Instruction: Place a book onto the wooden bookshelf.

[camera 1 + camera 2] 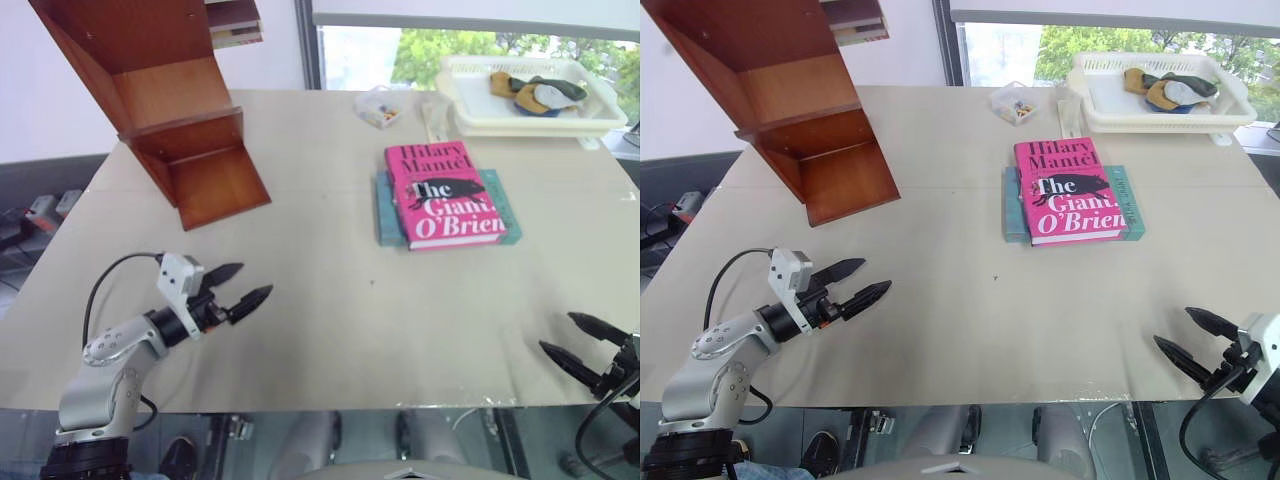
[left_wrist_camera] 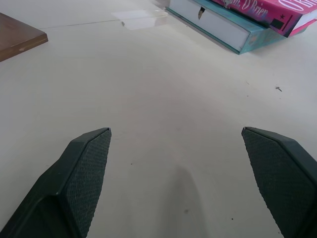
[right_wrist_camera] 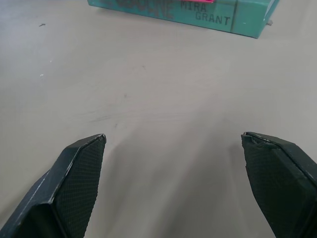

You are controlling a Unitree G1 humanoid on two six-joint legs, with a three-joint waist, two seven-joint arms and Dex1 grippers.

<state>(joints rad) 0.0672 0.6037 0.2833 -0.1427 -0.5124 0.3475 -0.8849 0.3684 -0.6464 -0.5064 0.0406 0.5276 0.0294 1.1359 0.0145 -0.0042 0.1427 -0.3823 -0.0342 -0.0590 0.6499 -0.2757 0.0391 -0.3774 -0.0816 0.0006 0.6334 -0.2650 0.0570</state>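
book: the bright pink hardback [image 1: 447,195] lies flat, cover up, on top of a teal book [image 1: 508,215], on the far right part of the counter [image 1: 330,300]
book's axis: its long side runs from the near edge of the counter toward the far edge, leaning a little; the top of the cover, with "Hilary Mantel", is at the far end and "O'Brien" at the near end, so the title reads upright from the robot's side
book's spine: on the left long edge as the head views show it
teal book: turned crosswise under the pink one, its long side running left to right, so its ends stick out on both sides; the right wrist view shows lettering on its spine [image 3: 198,15]
wooden bookshelf: reddish-brown unit [image 1: 170,110] standing at the far left of the counter, well apart from the books, its slanted side panel rising up and to the left; its lowest shelf faces the counter's middle
left hand: [image 1: 243,286] hovers over the near left of the counter, pointing toward the middle, fingers [image 2: 81,178] spread wide with nothing between them
right hand: [image 1: 578,345] at the near right edge of the counter, pointing inward, fingers [image 3: 74,173] also wide apart and gripping nothing
tray: white plastic tray [image 1: 470,110] at the far right corner, behind the books, holding some cloth items [image 1: 535,92]
small container: a clear one [image 1: 380,106] just left of the tray
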